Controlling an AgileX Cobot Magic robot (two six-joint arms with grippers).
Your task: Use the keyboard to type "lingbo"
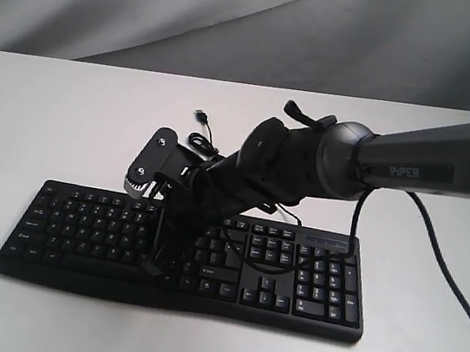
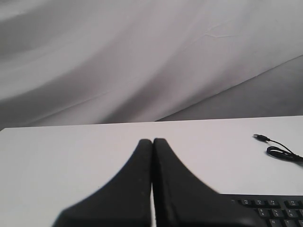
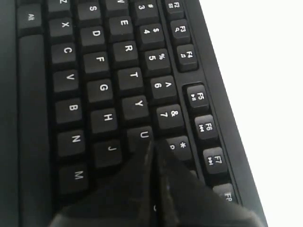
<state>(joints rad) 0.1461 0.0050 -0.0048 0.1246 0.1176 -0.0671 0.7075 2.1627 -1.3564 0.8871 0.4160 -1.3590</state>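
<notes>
The black keyboard (image 1: 79, 224) lies across the white table (image 1: 51, 115), letters at the left and number pad at the right. My right gripper (image 1: 155, 266) reaches in from the right and points down onto the letter keys near the middle. In the right wrist view this gripper (image 3: 154, 144) is shut, its tips down at the keyboard (image 3: 94, 71) between the U and 8 keys, hiding the key beneath. My left gripper (image 2: 152, 140) is shut on nothing and hovers over bare table, with a corner of the keyboard (image 2: 270, 208) beside it. It does not show in the exterior view.
The thin USB cable (image 1: 204, 132) loops on the table behind the keyboard and also shows in the left wrist view (image 2: 277, 150). The right arm (image 1: 411, 170) hangs over the keyboard's right half. A grey cloth backdrop (image 1: 239, 19) rises behind the table.
</notes>
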